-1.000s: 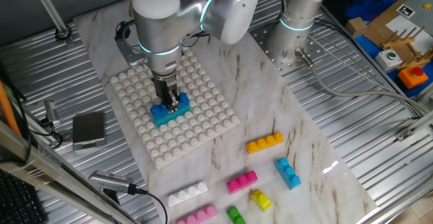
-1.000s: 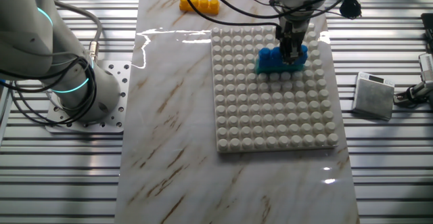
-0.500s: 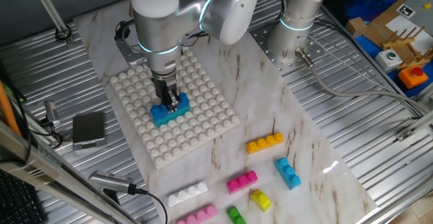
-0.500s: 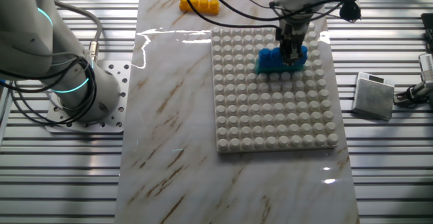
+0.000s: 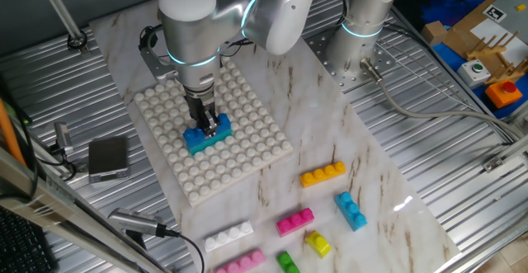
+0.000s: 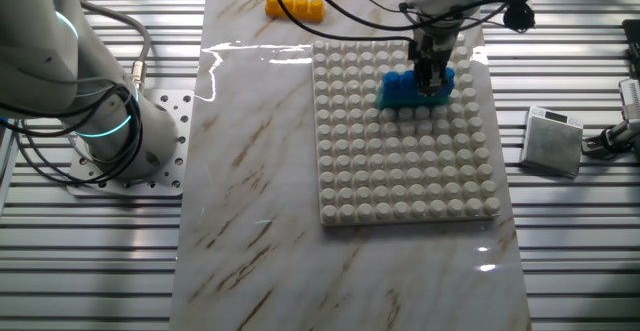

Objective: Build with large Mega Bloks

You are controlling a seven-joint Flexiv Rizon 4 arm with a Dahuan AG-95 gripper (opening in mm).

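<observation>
Marble tabletop [image 5: 363, 149] fills the middle of your frame, with the white baseplate [image 5: 247, 153] at left of centre. Your gripper [image 5: 209, 126] stands upright there, fingers closed on the blue brick [image 5: 202, 138], which sits on a teal brick on the plate.

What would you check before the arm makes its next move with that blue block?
1. Blue block sits on a teal brick on the white baseplate: ok.
2. Gripper jaws closed on the block: ok, they flank it.
3. Block pressed fully onto the studs: cannot tell.
4. Baseplate flat on the table: ok.
5. Spare bricks, such as the orange brick and magenta brick, lie off the baseplate: ok.
</observation>
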